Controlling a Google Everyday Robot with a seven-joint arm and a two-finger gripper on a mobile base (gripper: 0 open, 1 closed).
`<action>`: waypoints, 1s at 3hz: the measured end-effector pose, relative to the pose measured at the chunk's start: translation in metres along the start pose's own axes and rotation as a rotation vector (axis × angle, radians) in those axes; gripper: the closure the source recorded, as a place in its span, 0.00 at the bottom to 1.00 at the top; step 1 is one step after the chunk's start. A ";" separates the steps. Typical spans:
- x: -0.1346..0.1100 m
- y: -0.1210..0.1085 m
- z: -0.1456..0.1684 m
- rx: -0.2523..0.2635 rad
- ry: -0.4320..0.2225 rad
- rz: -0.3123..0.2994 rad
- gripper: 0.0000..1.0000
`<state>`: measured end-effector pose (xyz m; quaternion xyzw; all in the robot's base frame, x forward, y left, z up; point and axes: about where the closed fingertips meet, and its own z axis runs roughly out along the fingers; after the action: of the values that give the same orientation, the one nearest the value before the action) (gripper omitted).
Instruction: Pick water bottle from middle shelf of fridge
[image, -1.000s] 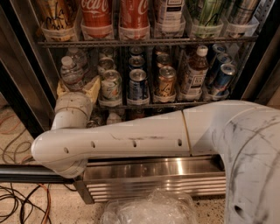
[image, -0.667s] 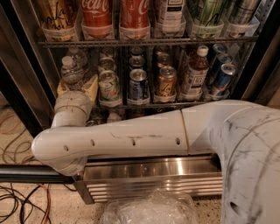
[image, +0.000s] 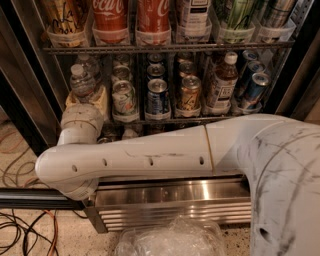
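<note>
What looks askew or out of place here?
The blue cans at the right end of the middle shelf lean sideways, and a crumpled clear plastic bag lies on the floor below the fridge. The gripper is at the water bottle, far left.

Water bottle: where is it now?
In the camera view, the water bottle stands at the left end of the middle shelf, beside a pale can, the tool at its base.

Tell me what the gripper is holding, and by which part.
The gripper is at the base of the water bottle, left on the middle shelf; whether it grips cannot be told.
</note>
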<state>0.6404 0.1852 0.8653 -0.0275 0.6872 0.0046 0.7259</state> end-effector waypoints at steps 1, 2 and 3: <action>0.000 0.000 0.000 0.000 0.000 0.000 0.90; 0.000 -0.001 -0.001 -0.007 0.018 -0.007 1.00; 0.004 -0.001 -0.005 -0.007 0.041 -0.004 1.00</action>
<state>0.6353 0.1838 0.8607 -0.0316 0.7018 0.0050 0.7116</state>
